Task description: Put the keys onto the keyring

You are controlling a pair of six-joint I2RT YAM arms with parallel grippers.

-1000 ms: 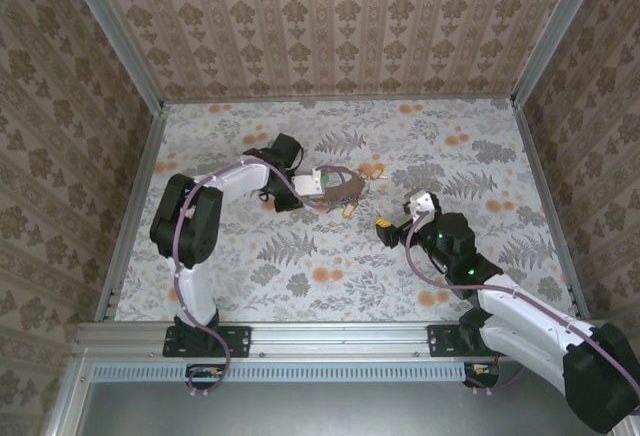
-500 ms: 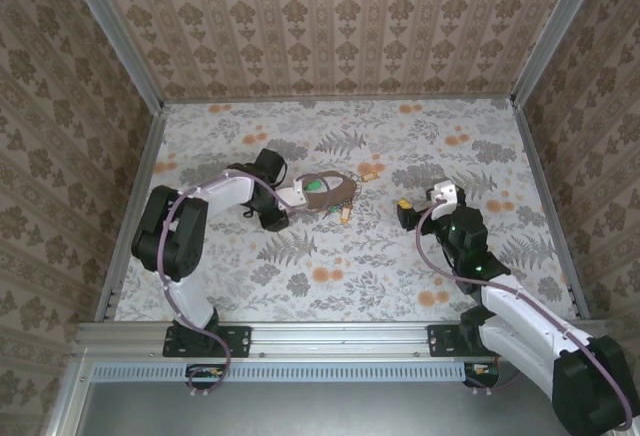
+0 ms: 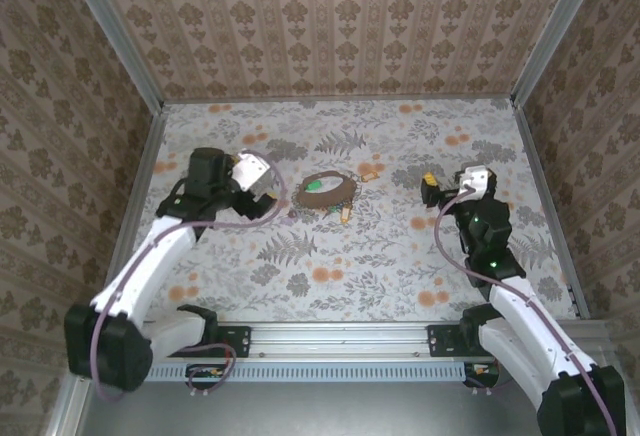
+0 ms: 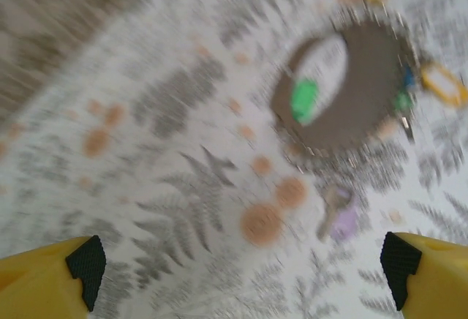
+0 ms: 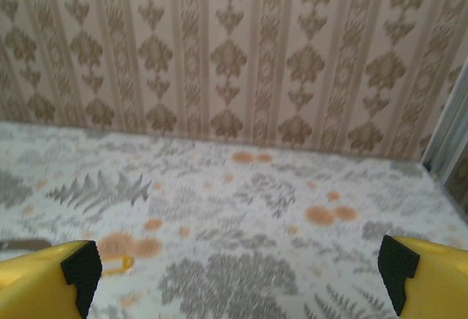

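Observation:
The keyring is a dark brown oval lying on the floral table, left of centre. A green-headed key lies inside it. Two yellowish keys lie close by, one at its near right and one beyond it. My left gripper stands open to the left of the ring, apart from it. The blurred left wrist view has the keyring, the green key head, a yellow-framed key and a purple-headed key ahead of the open gripper. My right gripper is open and holds nothing.
Patterned walls close in the table on three sides, with metal posts at the back corners. In the right wrist view a yellow key lies at the lower left, before the open gripper and the back wall.
My left gripper has opened and drawn back leftward off the keyring, which stays on the table. My right gripper has pulled away to the right, still open.

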